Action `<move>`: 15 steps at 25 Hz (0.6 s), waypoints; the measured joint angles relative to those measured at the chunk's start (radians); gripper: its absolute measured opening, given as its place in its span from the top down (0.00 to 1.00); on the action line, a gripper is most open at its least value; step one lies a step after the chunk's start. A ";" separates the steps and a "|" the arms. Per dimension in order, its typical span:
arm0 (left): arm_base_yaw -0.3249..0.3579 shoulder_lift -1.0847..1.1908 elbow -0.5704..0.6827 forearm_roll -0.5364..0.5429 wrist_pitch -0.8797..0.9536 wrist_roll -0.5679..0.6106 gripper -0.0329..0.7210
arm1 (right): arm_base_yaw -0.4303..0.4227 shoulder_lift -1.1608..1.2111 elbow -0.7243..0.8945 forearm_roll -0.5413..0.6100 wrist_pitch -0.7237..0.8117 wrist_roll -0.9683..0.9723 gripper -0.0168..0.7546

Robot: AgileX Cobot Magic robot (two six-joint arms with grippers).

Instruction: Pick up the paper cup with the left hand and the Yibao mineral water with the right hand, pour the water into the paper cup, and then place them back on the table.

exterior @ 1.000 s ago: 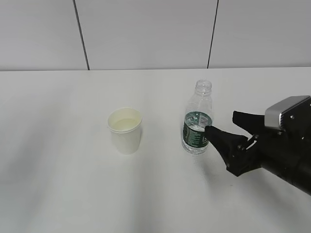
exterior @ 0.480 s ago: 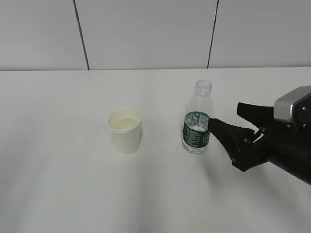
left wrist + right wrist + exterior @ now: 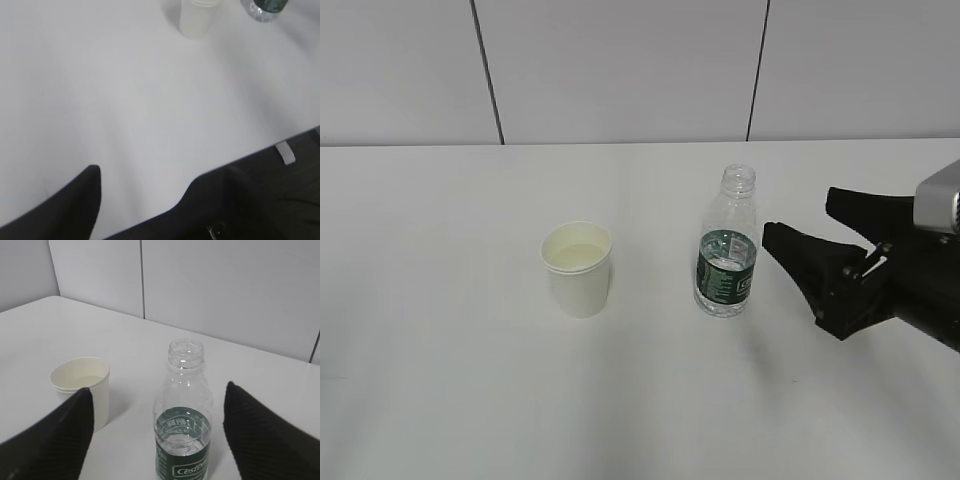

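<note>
Cup (image 3: 578,268): cream paper, upright on the table (image 3: 440,380), left of centre and well in from every edge; some liquid shows inside. In the left wrist view only its lower part (image 3: 196,19) shows, cut by the top edge

Bottle (image 3: 727,248): clear, ribbed, green label, no cap, upright just right of the cup and apart from it; a little water at label height. In the left wrist view only its base (image 3: 264,8) shows, at the top edge. The right wrist view (image 3: 184,425) gives the open neck and part of the label lettering; its foot is cut off below

Right gripper (image 3: 802,222): jaws spread wide, holding nothing, just right of the bottle and clear of it; arm cut by the right edge. In its own view the fingers (image 3: 260,435) flank the bottle with gaps both sides

Left gripper: not in the exterior view. Its own view shows two dark blurred shapes along the bottom, one finger (image 3: 75,210) over the table near its front edge; nothing between them, jaws apart

Table front edge shows only in the left wrist view, with a dark floor beyond
</note>
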 joint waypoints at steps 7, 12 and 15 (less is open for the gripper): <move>0.000 -0.103 0.000 0.037 -0.005 -0.032 0.29 | 0.000 -0.112 -0.031 -0.034 0.159 0.000 0.21; 0.000 -0.104 0.000 0.064 -0.005 -0.079 0.29 | 0.000 -0.198 -0.099 -0.079 0.360 0.020 0.21; 0.000 -0.104 0.000 0.064 -0.005 -0.080 0.29 | 0.000 -0.257 -0.153 -0.100 0.533 0.055 0.21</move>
